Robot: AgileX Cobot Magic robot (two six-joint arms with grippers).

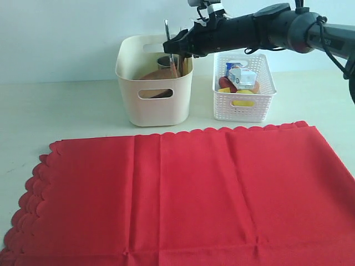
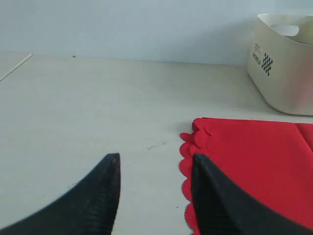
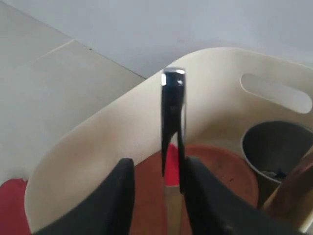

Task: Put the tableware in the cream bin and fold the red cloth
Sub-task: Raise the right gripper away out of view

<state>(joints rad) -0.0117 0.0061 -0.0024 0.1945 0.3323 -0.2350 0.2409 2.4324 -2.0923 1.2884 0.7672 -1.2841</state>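
Steel knife [image 3: 172, 107] upright between right gripper [image 3: 157, 169] jaws, narrowly parted, gap one side; cup [image 3: 279, 152], plate [image 3: 215, 166] below in bin [image 3: 98, 147]. Arm stretched level. Left gripper [image 2: 155, 159] wide, empty, cloth [image 2: 254, 161] beside.

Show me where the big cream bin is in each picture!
Exterior view: cream bin at the back, left of the white basket.
Left wrist view: cream bin just beyond the red cloth's edge.
Right wrist view: cream bin close up, filling most of the picture.
Shared landmark: the red cloth, in all three.

bin [image 1: 154, 108] left of basket [image 1: 244, 108] | cloth [image 1: 183, 194] before both | plate [image 1: 154, 75] in bin
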